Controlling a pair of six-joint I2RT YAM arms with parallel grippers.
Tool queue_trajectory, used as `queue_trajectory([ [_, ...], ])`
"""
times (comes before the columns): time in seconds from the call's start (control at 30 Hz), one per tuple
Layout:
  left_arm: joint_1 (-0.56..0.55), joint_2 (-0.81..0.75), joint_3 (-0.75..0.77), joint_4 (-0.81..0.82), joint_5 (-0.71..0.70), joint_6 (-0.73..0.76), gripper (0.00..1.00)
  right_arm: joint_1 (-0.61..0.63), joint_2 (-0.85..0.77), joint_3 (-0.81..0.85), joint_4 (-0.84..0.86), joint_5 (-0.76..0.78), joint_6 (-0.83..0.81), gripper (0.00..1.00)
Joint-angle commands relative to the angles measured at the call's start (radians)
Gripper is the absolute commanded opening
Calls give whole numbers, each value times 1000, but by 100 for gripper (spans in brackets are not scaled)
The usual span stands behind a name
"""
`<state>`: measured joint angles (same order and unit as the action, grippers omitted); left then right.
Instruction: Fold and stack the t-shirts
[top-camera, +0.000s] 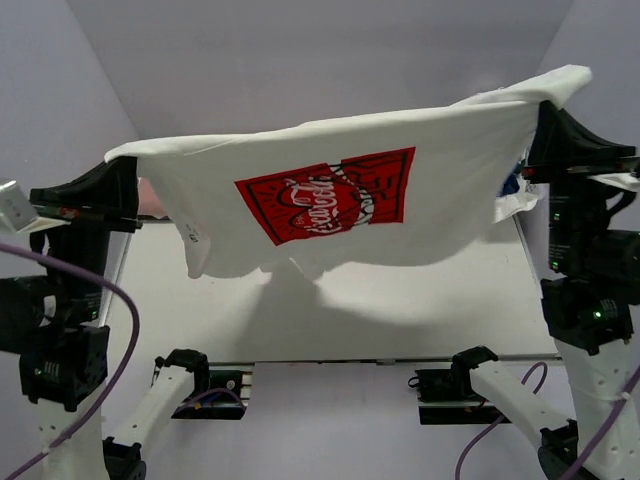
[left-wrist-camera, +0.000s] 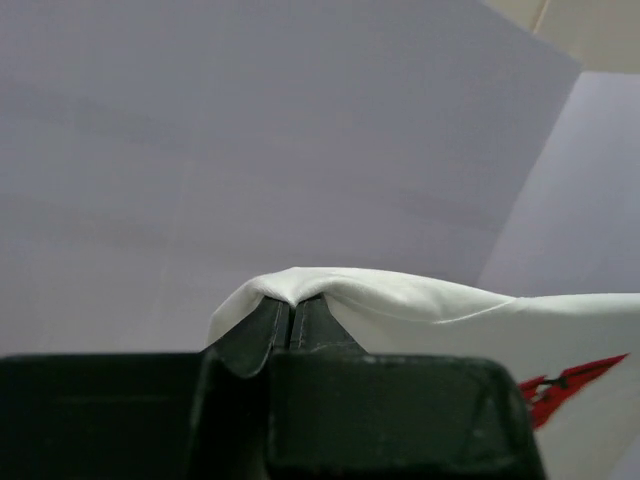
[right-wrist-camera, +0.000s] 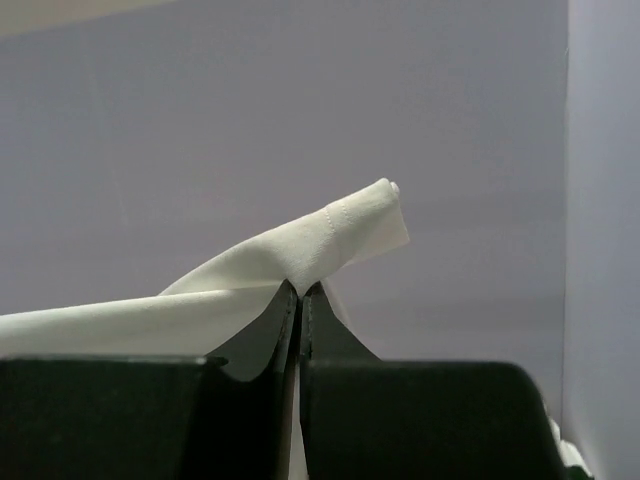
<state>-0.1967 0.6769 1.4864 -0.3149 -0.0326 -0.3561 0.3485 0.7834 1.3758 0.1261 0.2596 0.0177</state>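
Top external: left hand (top-camera: 122, 188) and right hand (top-camera: 547, 125) each pinched the tee (top-camera: 330, 160), stretched taut over the desk (top-camera: 420, 320) (likely so it'd land flat for folding).

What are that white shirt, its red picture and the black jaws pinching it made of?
The white t-shirt looks like soft matte cloth, probably cotton knit: it sags, folds limply, and shows a stitched hem. The red print looks like flat ink or film on the cloth; I cannot tell which. The jaws are black, smooth and faintly shiny, likely hard plastic, though rubber pads are possible.
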Motion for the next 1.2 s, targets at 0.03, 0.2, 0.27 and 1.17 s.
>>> queue_trajectory([
  [0.03,11,15,109,-43,-46,14,0,-6,46,147,-89,139,-45,0],
  [0.2,11,142,114,-33,-130,23,0,-8,172,166,-213,265,-24,0],
  [0.27,11,238,51,-3,-176,43,0,-16,262,108,-212,320,22,0],
  [1.17,8,1092,-215,8,-33,-9,100,-71,841,-343,-140,-71,327,90],
])
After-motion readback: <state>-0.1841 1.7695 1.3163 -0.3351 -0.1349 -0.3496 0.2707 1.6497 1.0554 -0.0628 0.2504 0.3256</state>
